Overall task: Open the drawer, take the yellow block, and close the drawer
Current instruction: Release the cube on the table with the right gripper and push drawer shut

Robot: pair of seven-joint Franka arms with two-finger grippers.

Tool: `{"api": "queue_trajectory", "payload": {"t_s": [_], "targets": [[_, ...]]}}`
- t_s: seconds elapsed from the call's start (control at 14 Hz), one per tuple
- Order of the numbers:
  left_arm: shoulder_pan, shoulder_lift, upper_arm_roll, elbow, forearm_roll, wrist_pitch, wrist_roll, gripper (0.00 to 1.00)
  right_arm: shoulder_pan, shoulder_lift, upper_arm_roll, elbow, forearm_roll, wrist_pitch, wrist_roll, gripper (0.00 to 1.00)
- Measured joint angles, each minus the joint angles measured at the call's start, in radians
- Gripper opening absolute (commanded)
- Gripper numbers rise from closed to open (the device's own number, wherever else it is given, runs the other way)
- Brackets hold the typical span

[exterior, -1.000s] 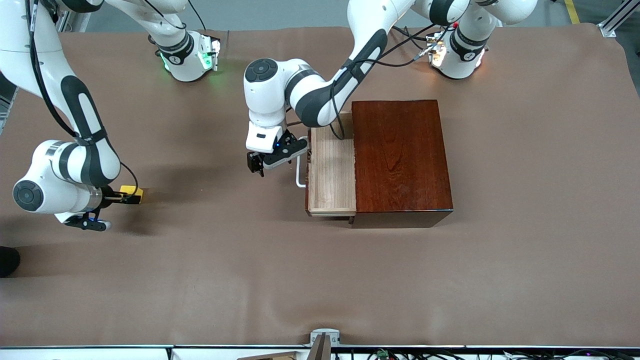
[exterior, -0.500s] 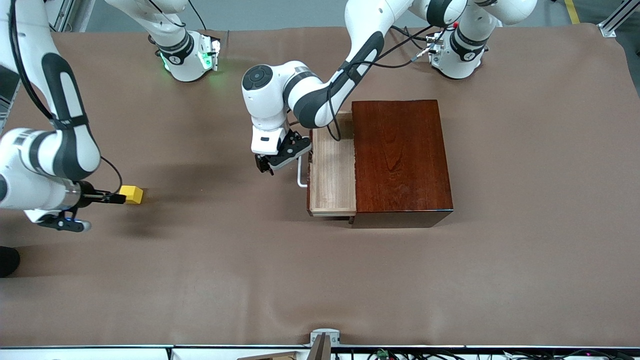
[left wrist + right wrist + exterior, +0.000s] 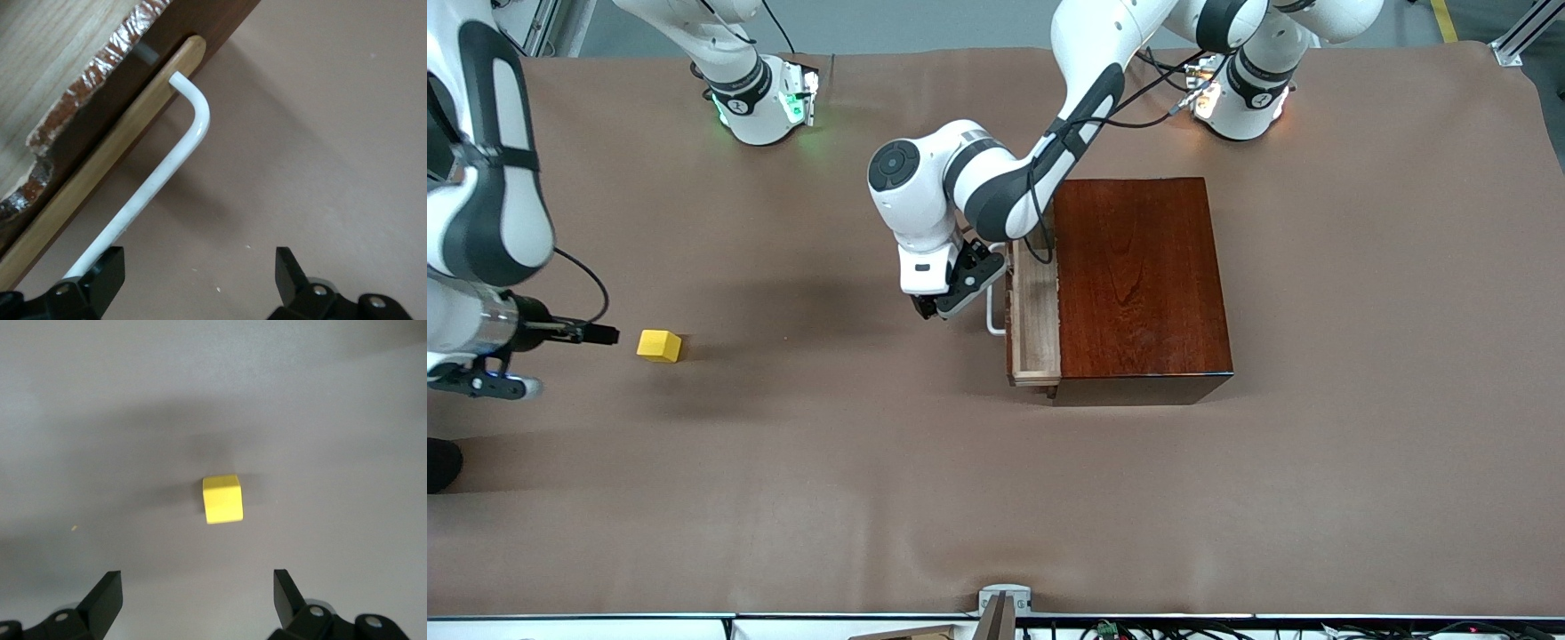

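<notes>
One step left, I reckon: shut drawer (image 3: 1035, 322), now half out of wooden box (image 3: 1138, 280). Left end effector (image 3: 945, 304) spread, finger on white handle (image 3: 175, 157); push straight, slow. Yellow block (image 3: 660, 345) sits on desk (image 3: 871, 480) near right arm's edge. Right end effector (image 3: 197, 603) spread, empty.

Light: bright, even, from overhead.
Shadows: soft, broad smudges on the bench (image 3: 996, 498) under both arms; a faint one beside the yellow block (image 3: 223, 499).
Glare: pale sheen on the wooden box (image 3: 1138, 276) top; green and orange glows at the arm bases.
Focus: front view crisp; right wrist view soft; left wrist view sharp on the white handle (image 3: 167, 167).
</notes>
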Motion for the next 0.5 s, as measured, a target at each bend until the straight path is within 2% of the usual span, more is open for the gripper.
{"api": "queue_trajectory", "payload": {"t_s": [0.21, 0.5], "targets": [[0.018, 0.0, 0.007, 0.001, 0.0, -0.066, -0.001, 1.0, 0.01, -0.036, 0.002, 0.081, 0.0, -0.109, 0.0, 1.0], [0.041, 0.0, 0.026, -0.001, 0.0, -0.15, -0.001, 1.0, 0.047, -0.129, 0.004, 0.095, 0.001, -0.181, 0.023, 1.0]]}}
